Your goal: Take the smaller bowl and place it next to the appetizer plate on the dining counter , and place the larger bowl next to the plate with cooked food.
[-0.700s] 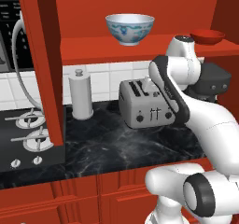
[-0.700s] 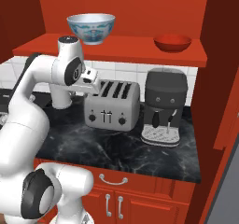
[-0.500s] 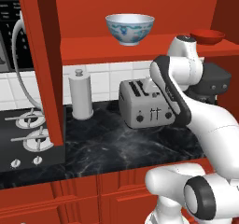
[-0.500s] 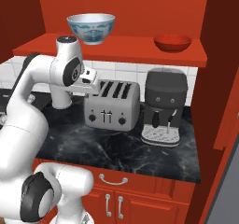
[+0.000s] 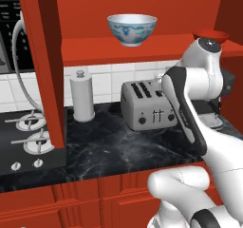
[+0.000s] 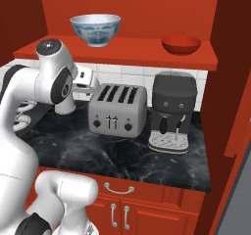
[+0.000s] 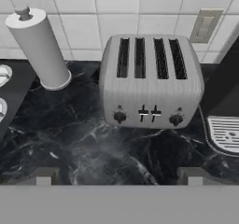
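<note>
arm point(image 5: 190, 108) | drawn back slightly, wrist farther from the shelf point(image 5: 142, 49) | bowls unmoved

White larger bowl point(image 6: 95, 29) with blue pattern; glossy red smaller bowl point(image 6: 181, 45); silver toaster point(image 7: 150, 80); seemingly black-marbled countertop point(image 7: 93, 148).

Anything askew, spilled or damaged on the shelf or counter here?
Nothing stands out. The larger bowl and the smaller bowl sit upright on the red shelf, apart from each other. Below, the toaster, paper towel roll and coffee machine stand upright on the black counter.
</note>
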